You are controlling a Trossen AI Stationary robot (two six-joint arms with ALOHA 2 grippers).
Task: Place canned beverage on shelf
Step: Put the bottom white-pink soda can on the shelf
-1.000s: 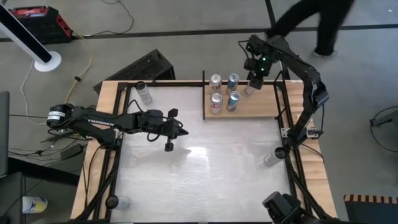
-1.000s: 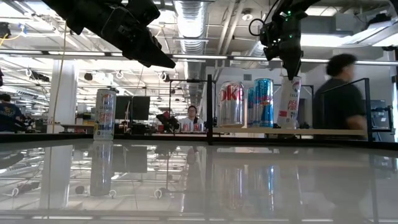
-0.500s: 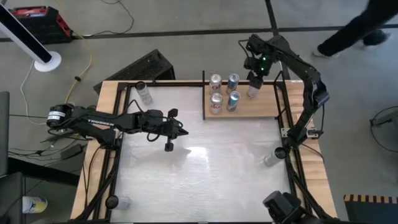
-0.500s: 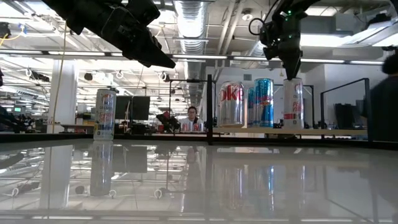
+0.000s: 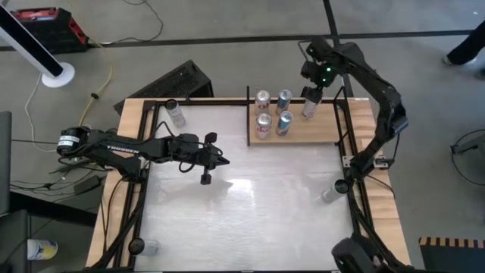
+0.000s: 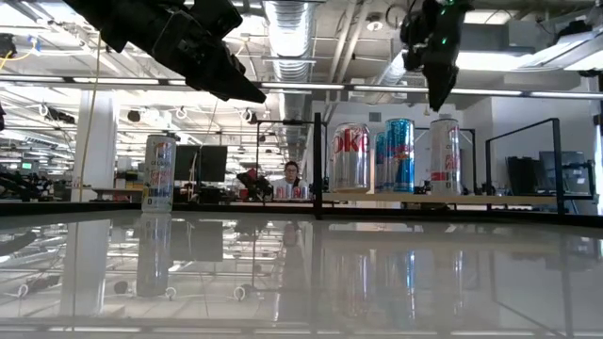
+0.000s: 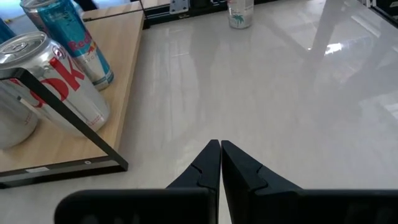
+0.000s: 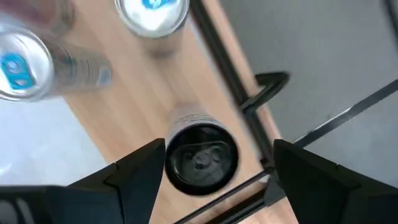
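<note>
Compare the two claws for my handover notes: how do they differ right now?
The left claw is shut; the right claw is open. The left claw hangs over the bare table, away from the shelf; the right claw is above the can standing on the shelf, clear of it. Both hold nothing.

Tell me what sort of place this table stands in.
Probably a robotics lab in an open-plan office or workshop: exposed ceiling ducts, desks with monitors behind the table, and cables trailing on a bare concrete floor.
</note>
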